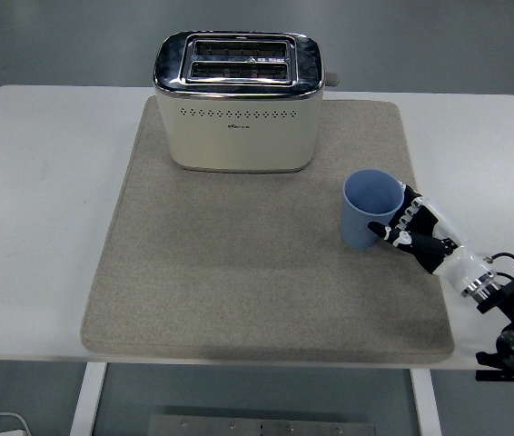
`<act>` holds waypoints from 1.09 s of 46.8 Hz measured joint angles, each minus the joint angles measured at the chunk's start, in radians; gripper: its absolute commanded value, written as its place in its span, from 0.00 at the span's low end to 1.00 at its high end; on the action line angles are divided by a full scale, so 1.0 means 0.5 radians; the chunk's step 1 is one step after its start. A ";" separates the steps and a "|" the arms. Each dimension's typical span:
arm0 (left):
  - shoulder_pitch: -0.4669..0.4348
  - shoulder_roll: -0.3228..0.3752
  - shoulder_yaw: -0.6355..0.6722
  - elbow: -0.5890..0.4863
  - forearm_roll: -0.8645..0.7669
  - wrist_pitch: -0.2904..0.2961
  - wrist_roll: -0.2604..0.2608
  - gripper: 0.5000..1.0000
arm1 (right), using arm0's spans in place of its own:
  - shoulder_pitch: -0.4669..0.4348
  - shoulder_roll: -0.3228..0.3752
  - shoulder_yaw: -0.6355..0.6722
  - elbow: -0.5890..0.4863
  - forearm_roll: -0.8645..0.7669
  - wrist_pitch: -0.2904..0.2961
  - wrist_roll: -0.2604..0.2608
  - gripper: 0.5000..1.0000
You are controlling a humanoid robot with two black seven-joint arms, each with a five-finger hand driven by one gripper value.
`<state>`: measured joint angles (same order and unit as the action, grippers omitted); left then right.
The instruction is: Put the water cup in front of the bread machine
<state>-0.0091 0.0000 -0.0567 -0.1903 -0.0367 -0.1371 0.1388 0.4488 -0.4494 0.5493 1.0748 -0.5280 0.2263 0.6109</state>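
Right hand [418, 233] brings its open fingers up to the blue water cup [370, 209], upright just to its left.

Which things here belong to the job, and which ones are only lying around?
Belong to the job:
- blue cup, upright on the mat
- toaster, at the mat's far edge
- right hand, fingers open at the cup

Only there:
- beige mat
- white table
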 measured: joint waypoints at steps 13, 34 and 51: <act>0.000 0.000 0.000 0.000 0.000 0.000 0.000 1.00 | 0.010 0.025 0.000 -0.003 -0.010 -0.014 0.000 0.83; 0.000 0.000 0.000 -0.003 0.000 0.001 0.000 1.00 | 0.017 0.070 -0.002 -0.020 -0.009 -0.016 0.000 0.50; 0.000 0.000 0.000 0.000 0.000 0.000 0.000 1.00 | 0.079 0.139 -0.009 -0.030 -0.008 -0.056 0.000 0.00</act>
<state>-0.0091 0.0000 -0.0567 -0.1904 -0.0366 -0.1370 0.1386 0.4885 -0.3799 0.5448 1.0597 -0.5318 0.1982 0.6109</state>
